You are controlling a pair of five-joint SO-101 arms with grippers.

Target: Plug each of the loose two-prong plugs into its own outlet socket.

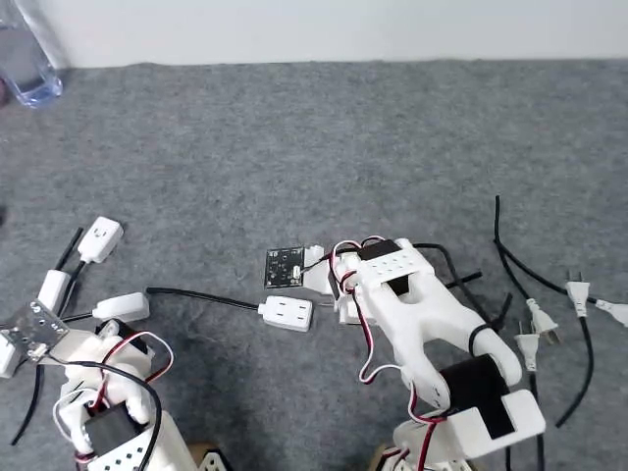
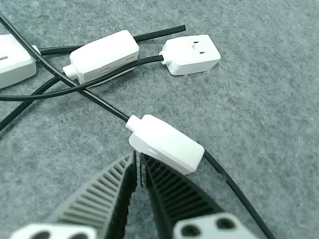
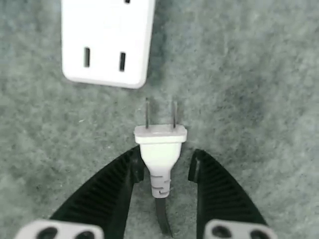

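A white two-prong plug (image 3: 160,149) lies on the grey carpet between the fingers of my right gripper (image 3: 164,162), which is open around it; one finger touches the plug body and the other stands a little apart. Its prongs point at a white socket block (image 3: 107,40) a short gap ahead, the same socket block (image 1: 286,313) at mid-table. My left gripper (image 2: 139,169) is shut with nothing in it, right beside a white corded socket (image 2: 167,144). Three more sockets (image 2: 192,54) (image 2: 103,55) lie beyond it. Several loose plugs (image 1: 577,289) (image 1: 530,343) lie at the far right.
Black cords (image 1: 201,297) run across the carpet between the sockets, and more tangle by the plugs at the right (image 1: 510,260). A clear bottle (image 1: 25,69) stands at the back left corner. The left arm (image 1: 103,412) sits at the front left.
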